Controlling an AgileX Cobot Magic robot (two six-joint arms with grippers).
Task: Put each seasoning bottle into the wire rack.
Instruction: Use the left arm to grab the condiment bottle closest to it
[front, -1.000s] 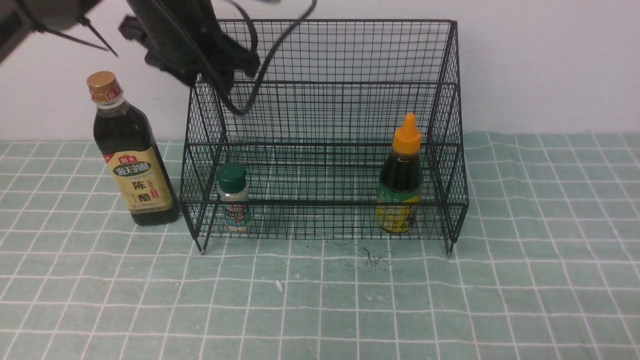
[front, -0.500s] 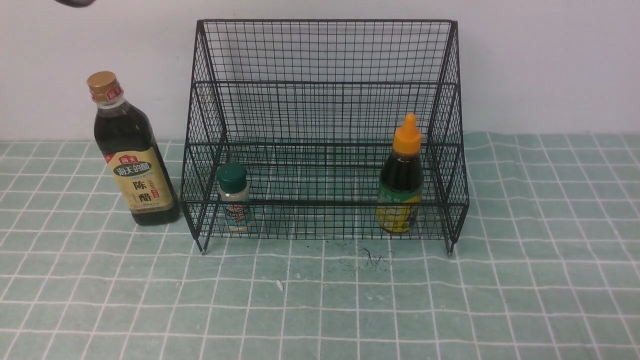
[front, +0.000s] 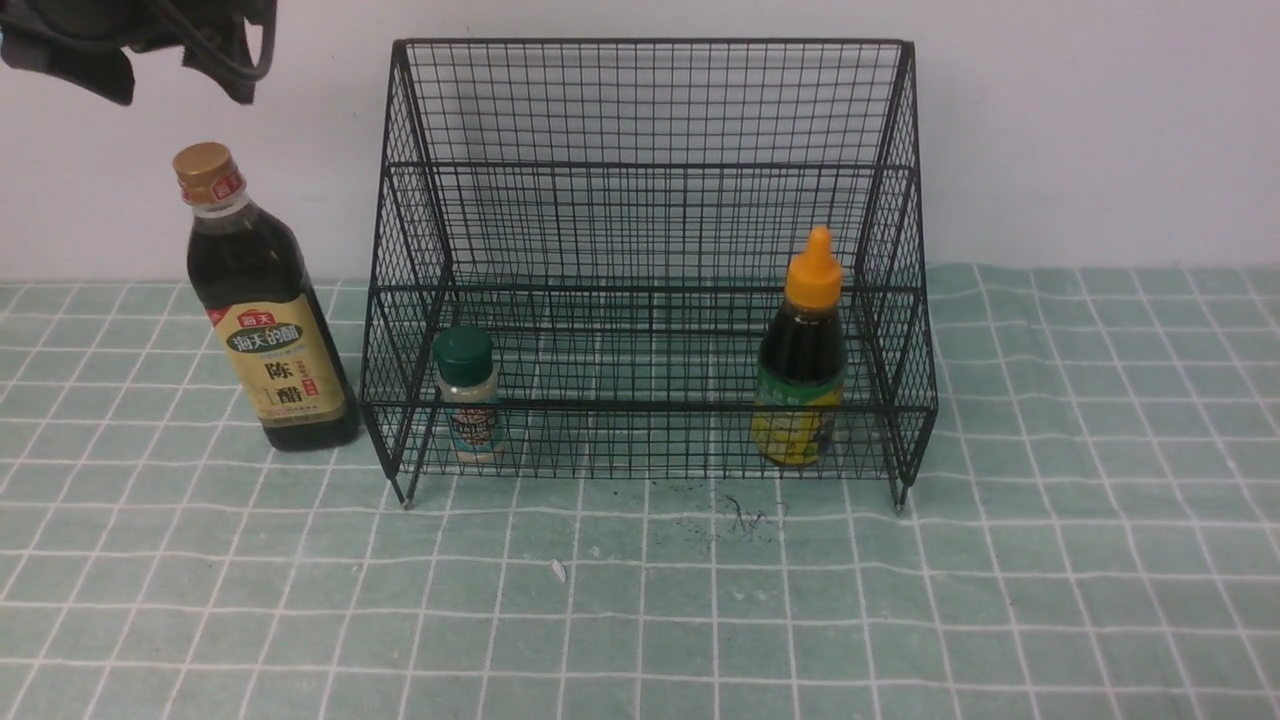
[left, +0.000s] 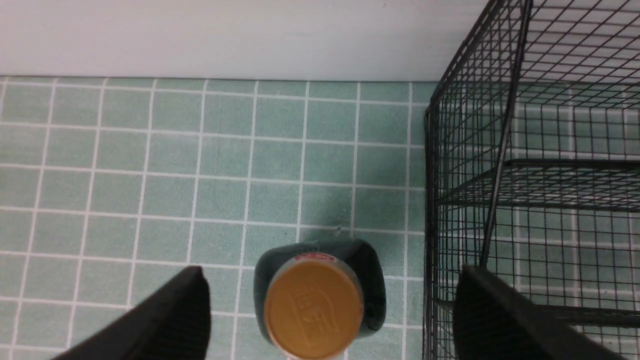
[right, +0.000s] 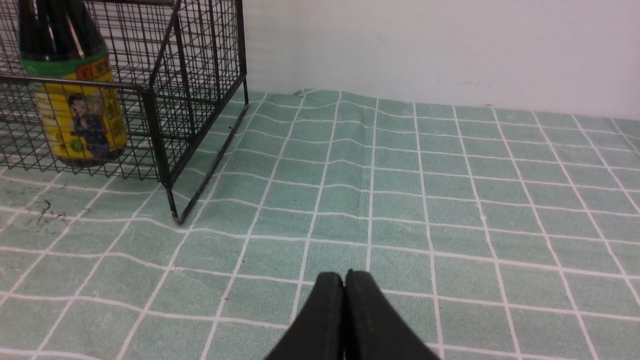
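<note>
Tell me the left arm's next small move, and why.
Probably lower the left gripper straight down until its open jaws straddle the neck of the tall bottle. The jaws stand wide on either side of the gold cap, above it. This bottle stands on the cloth beside the wire rack, while the green-capped shaker and orange-capped bottle are already in its lower tier.

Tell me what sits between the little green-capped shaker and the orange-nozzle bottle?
Nothing stands between the small green-capped shaker and the dark orange-nozzle bottle. The front view shows only the bare lower shelf of the black wire-mesh rack.
</note>
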